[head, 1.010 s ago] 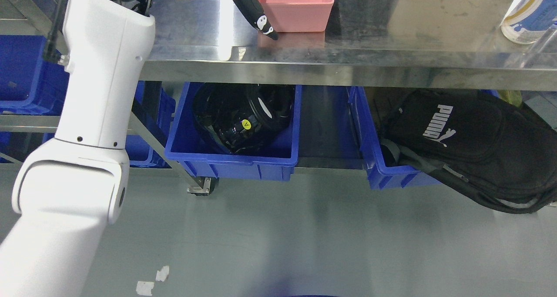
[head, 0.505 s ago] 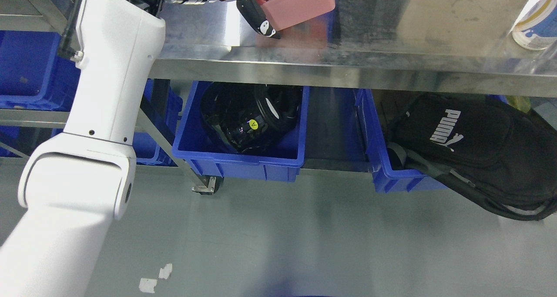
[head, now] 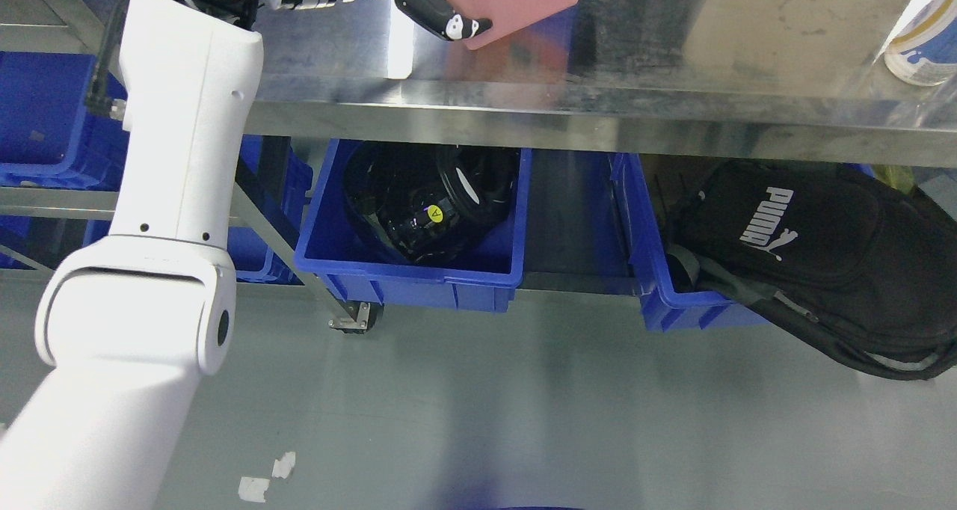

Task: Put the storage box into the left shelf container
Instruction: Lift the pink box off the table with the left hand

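1. Head view: we see the left arm (head: pixel 172 196) rise from the lower left and reach to the top edge, where the left hand (head: pixel 437 5) is closed on the pink storage box (head: pixel 516 1).
2. The black thumb (head: pixel 448 22) presses against the box's near left corner; the other fingers run out of frame at the top edge, so we cannot tell how they sit on the rim.
3. The box extends to the right of the thumb, tilted, with its near corner clear of the steel table (head: pixel 673 84) and its pink reflection just beneath.
4. Below the fingers, under the table, a blue bin (head: pixel 419 278) holds a black helmet (head: pixel 430 196).
5. Well to the lower right of the fingers, a second blue bin (head: pixel 673 308) carries a black bag (head: pixel 815 248).
6. Far right of the fingers, a white bottle (head: pixel 923 46) stands on the table.
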`<state>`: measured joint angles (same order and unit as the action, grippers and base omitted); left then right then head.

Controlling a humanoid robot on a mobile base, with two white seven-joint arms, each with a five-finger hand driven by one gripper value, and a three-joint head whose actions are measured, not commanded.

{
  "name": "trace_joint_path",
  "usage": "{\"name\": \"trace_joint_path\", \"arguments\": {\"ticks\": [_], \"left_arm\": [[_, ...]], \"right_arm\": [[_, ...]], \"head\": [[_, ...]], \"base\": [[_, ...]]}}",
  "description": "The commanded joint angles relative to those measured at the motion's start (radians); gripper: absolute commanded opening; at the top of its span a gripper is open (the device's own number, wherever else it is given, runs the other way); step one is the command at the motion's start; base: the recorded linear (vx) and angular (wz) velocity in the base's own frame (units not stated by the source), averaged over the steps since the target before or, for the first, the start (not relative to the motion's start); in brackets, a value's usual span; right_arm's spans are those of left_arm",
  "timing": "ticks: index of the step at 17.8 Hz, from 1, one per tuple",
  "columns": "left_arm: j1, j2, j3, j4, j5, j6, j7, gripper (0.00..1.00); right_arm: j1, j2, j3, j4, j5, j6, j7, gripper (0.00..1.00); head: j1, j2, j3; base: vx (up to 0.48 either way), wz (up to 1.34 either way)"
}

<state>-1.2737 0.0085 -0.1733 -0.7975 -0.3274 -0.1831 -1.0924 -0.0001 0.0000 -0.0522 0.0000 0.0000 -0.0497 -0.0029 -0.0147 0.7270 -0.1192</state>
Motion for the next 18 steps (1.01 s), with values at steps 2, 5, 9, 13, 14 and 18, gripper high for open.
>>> {"name": "trace_joint_path", "arguments": {"ticks": [2,5,9,13,14,18], "left_arm": [[0.08,0.009,0.198,-0.029,0.41,-0.007,0.022,0.0],[0.132,0.009,0.195,-0.06,0.594,-0.018,0.042,0.0],[0.214,0.009,0.17,-0.184,0.743,-0.097,0.08,0.0],[0.425,0.009,-0.022,-0.533,0.826,-0.125,0.392,0.01],[0.477,0.009,-0.094,-0.616,0.826,-0.127,0.523,0.01],[0.557,0.009,-0.25,-0.773,0.826,-0.15,0.779,0.01]], "right_arm": [[-0.003,-0.017,0.0,-0.017,-0.021,-0.001,0.0,1.0],[-0.005,-0.017,0.0,-0.017,-0.021,-0.001,0.0,1.0],[-0.005,-0.017,0.0,-0.017,-0.021,0.001,0.0,1.0],[-0.003,-0.017,0.0,-0.017,-0.021,-0.001,0.0,1.0],[-0.005,-0.017,0.0,-0.017,-0.021,0.001,0.0,1.0],[-0.003,-0.017,0.0,-0.017,-0.021,0.001,0.0,1.0]], "head": [[0.0,0.0,0.0],[0.0,0.0,0.0],[0.0,0.0,0.0],[0.0,0.0,0.0],[0.0,0.0,0.0],[0.0,0.0,0.0]], "base": [[0.0,0.0],[0.0,0.0],[0.0,0.0],[0.0,0.0],[0.0,0.0],[0.008,0.05]]}}
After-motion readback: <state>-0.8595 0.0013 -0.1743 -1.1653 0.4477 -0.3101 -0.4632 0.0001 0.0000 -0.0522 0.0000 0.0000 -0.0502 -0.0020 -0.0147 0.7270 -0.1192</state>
